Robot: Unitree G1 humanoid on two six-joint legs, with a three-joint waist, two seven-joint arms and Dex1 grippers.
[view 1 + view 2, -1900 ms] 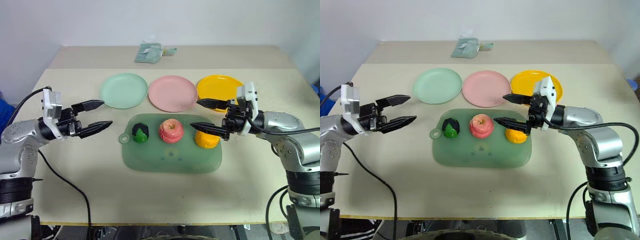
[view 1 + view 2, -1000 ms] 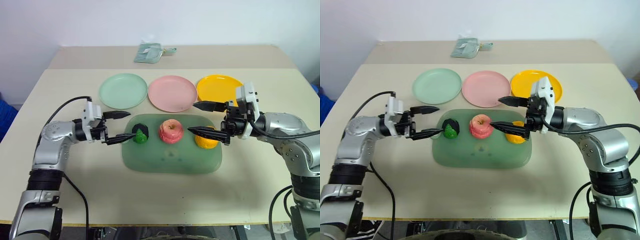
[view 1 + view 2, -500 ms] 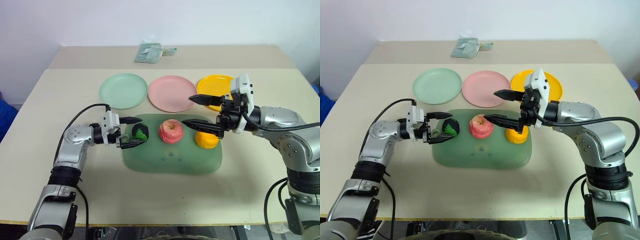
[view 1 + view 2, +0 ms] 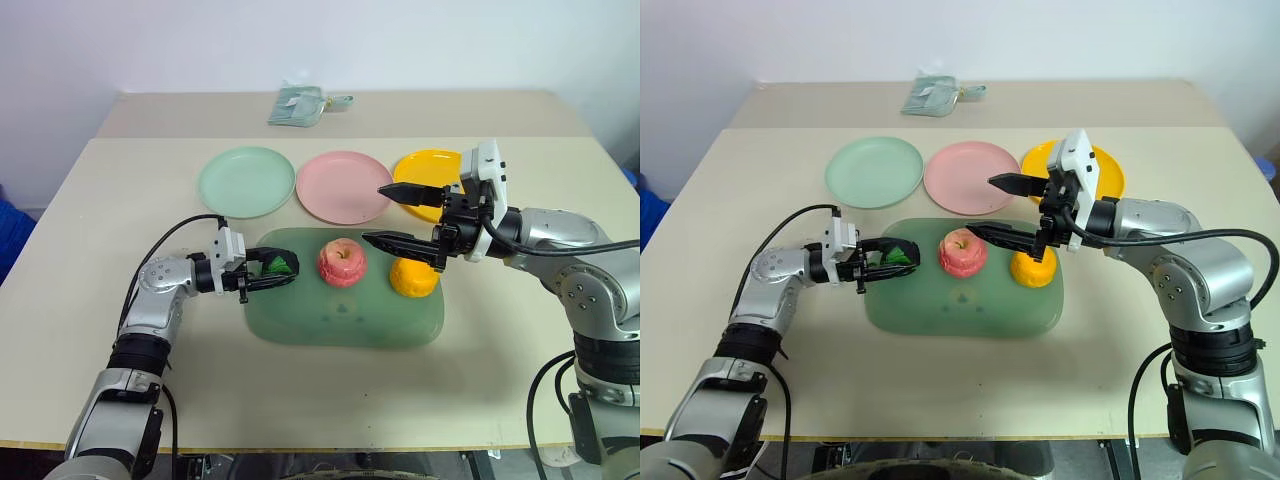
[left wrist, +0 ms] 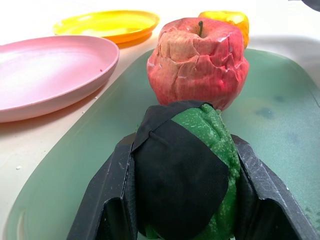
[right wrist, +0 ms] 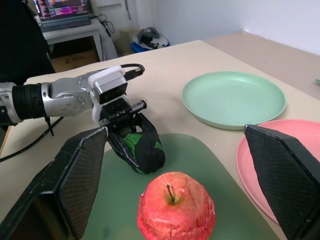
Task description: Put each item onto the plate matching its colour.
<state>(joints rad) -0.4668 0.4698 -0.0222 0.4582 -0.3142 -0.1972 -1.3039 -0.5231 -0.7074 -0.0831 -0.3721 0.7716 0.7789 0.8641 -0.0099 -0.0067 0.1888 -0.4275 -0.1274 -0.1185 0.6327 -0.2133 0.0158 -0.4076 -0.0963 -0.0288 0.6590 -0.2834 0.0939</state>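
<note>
On the green mat (image 4: 960,305), the dark green vegetable (image 4: 898,256) is clamped by the left claw (image 4: 902,258). The right claw (image 4: 985,205) is held spread above the red apple (image 4: 962,253), left of the orange fruit (image 4: 1033,268). Mint (image 4: 873,172), pink (image 4: 973,177) and yellow (image 4: 1108,180) plates are lined up farther back on the surface (image 4: 940,390).

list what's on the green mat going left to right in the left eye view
green-and-black vegetable in the left gripper → red-pink apple → orange fruit
</note>
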